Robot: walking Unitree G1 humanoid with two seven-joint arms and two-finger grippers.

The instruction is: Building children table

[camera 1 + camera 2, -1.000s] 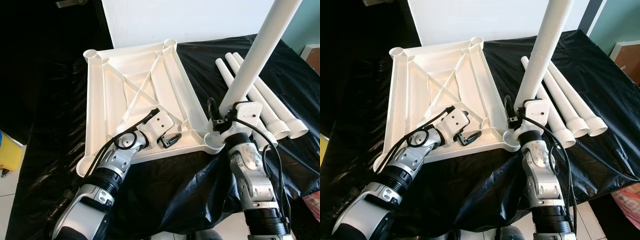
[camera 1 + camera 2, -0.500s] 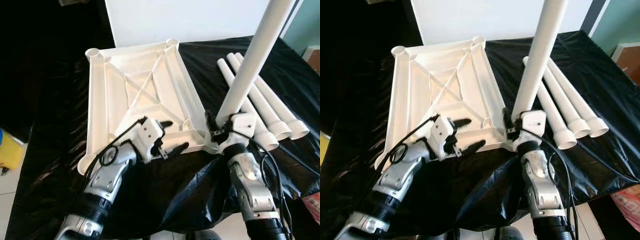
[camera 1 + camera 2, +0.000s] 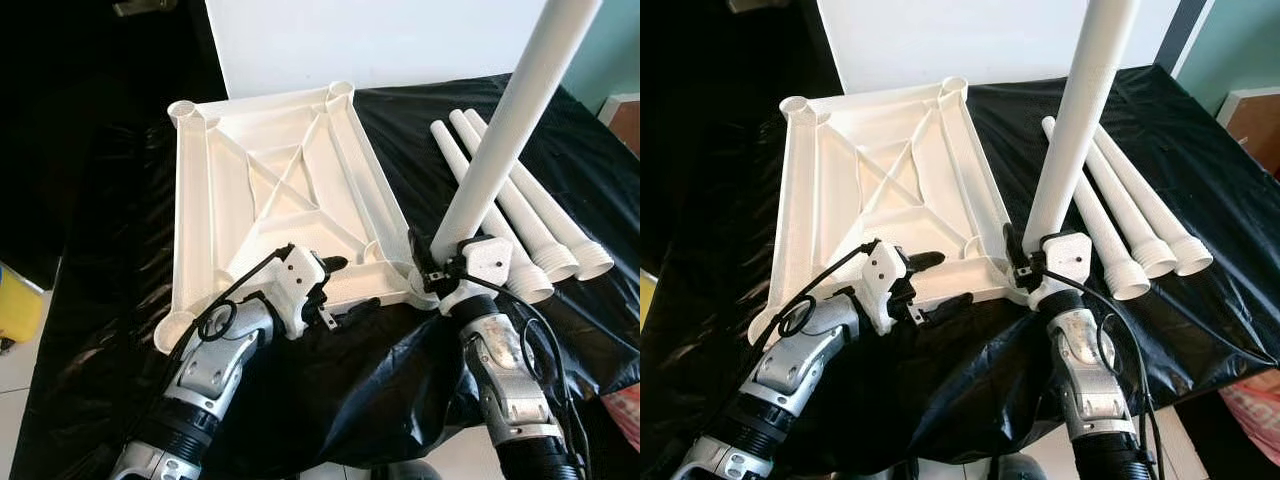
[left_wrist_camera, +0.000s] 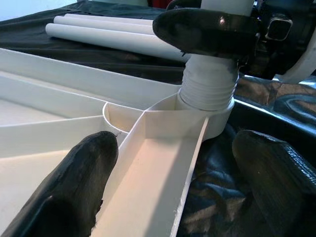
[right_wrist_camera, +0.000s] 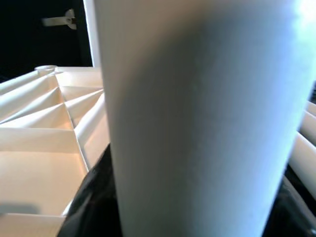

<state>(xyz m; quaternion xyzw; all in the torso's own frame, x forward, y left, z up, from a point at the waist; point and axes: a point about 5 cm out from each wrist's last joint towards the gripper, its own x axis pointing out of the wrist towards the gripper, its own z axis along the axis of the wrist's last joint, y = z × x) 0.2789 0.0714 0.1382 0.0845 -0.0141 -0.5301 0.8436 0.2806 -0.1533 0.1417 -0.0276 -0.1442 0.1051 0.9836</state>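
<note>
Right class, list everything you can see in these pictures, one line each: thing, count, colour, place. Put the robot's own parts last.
Table top: one, white, lying upside down on the black sheet, ribbed underside up.
Upright table leg: one, white, standing in the table top's near right corner socket.
Loose table legs: three, white, lying side by side on the sheet right of the table top.
Black sheet: one, black, covering the work surface.
White panel: one, white, behind the table top.
Yellow object: one, yellow, at the far left edge.
Left gripper: one, black fingers, open astride the table top's near edge.
Right gripper: one, black fingers, shut on the upright leg's base.
</note>
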